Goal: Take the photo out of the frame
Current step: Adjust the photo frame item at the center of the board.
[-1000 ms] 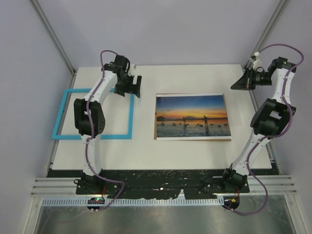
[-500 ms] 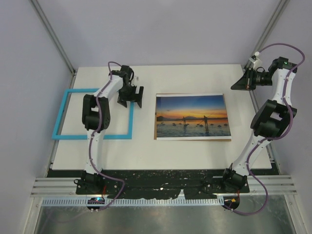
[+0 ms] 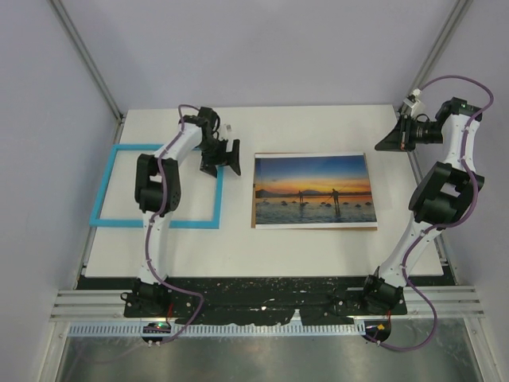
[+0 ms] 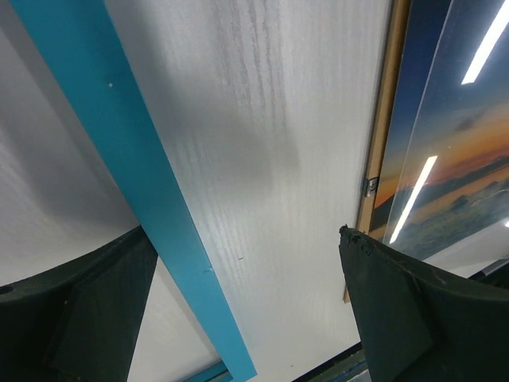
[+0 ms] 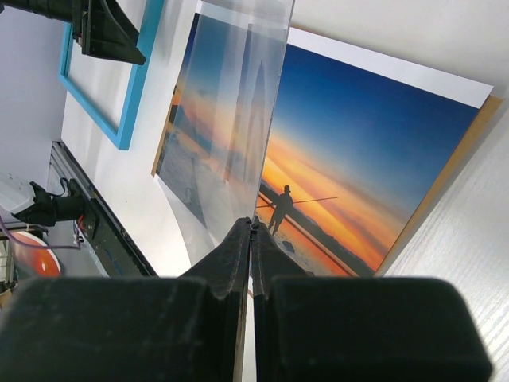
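Photo [image 3: 314,189] flat, right of left end effector [image 3: 222,159]

Both arms are built alike: slim white links, as on the left arm [image 3: 150,245] and the right arm [image 3: 406,243], joined by bulky black joint housings. A thin purple cable [image 3: 449,77] leaves each black base [image 3: 148,295] and follows the links. The left hand [image 3: 221,161] and right hand [image 3: 385,142] are matte black, with tapered, pointed fingers [image 4: 75,318] of coarse-textured plastic.
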Motion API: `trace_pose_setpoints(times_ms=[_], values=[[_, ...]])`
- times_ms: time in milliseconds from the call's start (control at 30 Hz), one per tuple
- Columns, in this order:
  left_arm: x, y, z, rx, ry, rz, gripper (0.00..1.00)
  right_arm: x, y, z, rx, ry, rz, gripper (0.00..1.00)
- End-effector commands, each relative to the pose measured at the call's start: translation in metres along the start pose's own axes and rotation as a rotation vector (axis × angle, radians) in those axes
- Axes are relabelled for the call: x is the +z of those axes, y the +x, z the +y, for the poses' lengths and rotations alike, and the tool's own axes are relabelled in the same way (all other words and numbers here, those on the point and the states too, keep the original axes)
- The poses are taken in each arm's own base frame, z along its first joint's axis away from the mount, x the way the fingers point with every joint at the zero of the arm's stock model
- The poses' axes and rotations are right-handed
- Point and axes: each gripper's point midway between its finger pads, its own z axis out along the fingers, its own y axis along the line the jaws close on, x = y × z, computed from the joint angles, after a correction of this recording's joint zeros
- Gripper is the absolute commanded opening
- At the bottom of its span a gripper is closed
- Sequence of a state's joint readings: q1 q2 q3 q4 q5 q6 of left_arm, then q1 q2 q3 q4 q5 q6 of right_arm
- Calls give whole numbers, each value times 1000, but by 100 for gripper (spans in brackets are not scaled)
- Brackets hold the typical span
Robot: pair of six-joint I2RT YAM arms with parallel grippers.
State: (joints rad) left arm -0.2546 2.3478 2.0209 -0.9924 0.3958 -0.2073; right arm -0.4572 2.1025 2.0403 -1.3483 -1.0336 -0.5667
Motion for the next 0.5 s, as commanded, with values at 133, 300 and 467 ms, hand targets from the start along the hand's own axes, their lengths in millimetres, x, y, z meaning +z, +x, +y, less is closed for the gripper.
trace_pose_setpoints(times_ms=[133, 300, 467], values=[[-9, -9, -24, 17, 72, -36, 100, -16, 12, 46, 56, -52, 30, 8], [-50, -33, -27, 33, 100, -147, 100, -14, 16, 44, -6, -65, 30, 8], [-90, -53, -52, 117, 195, -262, 100, -12, 21, 44, -74, -88, 24, 8]])
